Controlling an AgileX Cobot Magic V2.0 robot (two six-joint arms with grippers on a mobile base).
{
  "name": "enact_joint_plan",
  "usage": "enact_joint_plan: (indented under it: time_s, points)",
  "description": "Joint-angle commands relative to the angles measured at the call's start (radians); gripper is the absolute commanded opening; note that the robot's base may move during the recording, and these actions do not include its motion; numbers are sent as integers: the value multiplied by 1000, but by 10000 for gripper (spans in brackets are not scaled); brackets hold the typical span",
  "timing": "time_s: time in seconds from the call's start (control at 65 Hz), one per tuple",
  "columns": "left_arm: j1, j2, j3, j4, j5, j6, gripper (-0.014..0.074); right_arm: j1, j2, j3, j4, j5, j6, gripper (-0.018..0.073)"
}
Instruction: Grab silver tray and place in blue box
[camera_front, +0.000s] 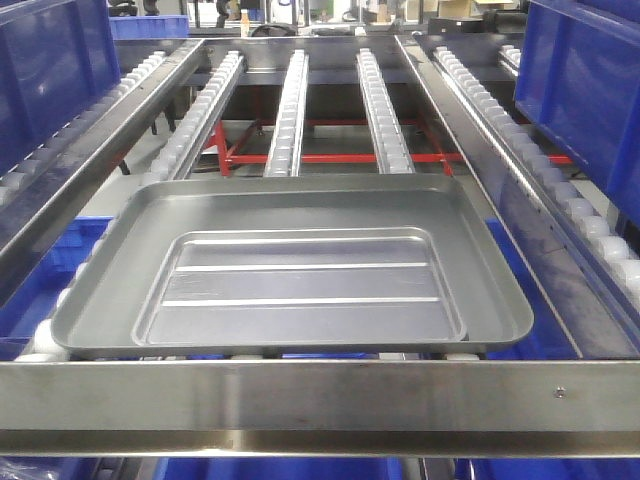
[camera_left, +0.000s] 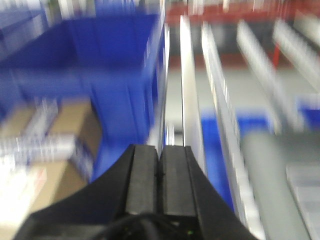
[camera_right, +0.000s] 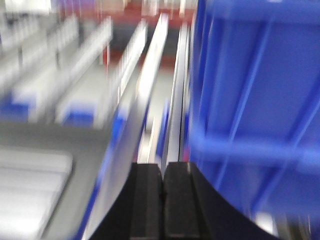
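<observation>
The wide, shallow silver metal tray (camera_front: 295, 265) lies flat on white roller rails (camera_front: 290, 100), just behind a steel front bar (camera_front: 320, 400). A blue plastic box (camera_front: 585, 90) stands beside the rack's right edge. The left tool (camera_left: 160, 150) and the right tool (camera_right: 162, 167) are both closed, gripping nothing.

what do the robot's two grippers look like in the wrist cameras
Both look alike. The left gripper is matte black: two flat, rectangular finger pads side by side, widening into a broader black housing below, with a tiny green speck near its base. The right gripper has the same black pads and flared body. A black cable shows across the left gripper's base, no markings show, and blur hides finer detail.
</observation>
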Motion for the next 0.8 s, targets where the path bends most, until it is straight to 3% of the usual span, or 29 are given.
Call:
enact_joint_plan:
  time_s: [0.0, 0.123, 0.323, 0.523, 0.677, 0.784]
  points:
    - [1, 146, -105, -11, 71, 3, -95, 2, 150, -131, -9, 138, -5, 52]
    - [1, 340, -162, -16, 220, 8, -95, 2, 357, -228, -7, 308, -5, 52]
    - [1, 560, -166, -135, 220, 8, -95, 2, 554, -241, 30, 368, -4, 52]
    - [1, 733, -166, -440, 168, 8, -95, 2, 649, -241, 158, 342, -4, 52]
    - [1, 843, -166, -562, 154, 10, -95, 2, 675, -241, 187, 285, -4, 52]
    - [-42, 885, -184, -584, 186, 33, -94, 12, 700, -255, 214, 298, -4, 52]
